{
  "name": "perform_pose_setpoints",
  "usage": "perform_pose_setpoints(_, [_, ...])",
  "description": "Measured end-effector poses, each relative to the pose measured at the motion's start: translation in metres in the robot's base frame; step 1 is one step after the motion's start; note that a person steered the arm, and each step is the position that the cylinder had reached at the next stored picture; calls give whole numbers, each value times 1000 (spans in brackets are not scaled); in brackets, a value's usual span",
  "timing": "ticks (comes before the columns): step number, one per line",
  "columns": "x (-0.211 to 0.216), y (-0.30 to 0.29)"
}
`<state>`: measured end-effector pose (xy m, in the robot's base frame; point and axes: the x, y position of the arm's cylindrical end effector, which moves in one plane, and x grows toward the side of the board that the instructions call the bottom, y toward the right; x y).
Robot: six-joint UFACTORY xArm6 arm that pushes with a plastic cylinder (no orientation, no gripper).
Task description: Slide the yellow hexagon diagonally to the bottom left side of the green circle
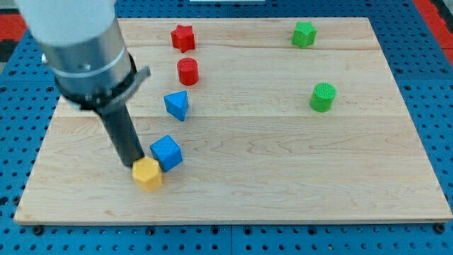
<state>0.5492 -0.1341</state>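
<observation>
Where the board's lower left lies, the yellow hexagon [148,174] sits, a small six-sided block with a paler top face and darker sides. My tip [128,163] touches its upper-left edge; I have no jaws, only the rod. Just beside it, upper right, is the blue cube [166,152]. Farther up come the blue triangle [177,105], red cylinder [187,71] and red star [182,37]. Well apart at right stands the green circle [323,97], with a green star [304,34] above it.

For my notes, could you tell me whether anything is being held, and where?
Nothing is held; my tip only meets the yellow hexagon's upper-left edge.
</observation>
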Motion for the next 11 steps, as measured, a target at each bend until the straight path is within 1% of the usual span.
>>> perform_pose_setpoints(1, [13, -6])
perform_pose_setpoints(2, [20, -38])
perform_pose_setpoints(3, [24, -19])
perform_pose_setpoints(5, [24, 90])
perform_pose_setpoints(6, [24, 90])
perform_pose_setpoints(7, [24, 112])
perform_pose_setpoints(8, [24, 114])
perform_pose_setpoints(9, [19, 136])
perform_pose_setpoints(10, [10, 177])
perform_pose_setpoints(11, [-4, 185])
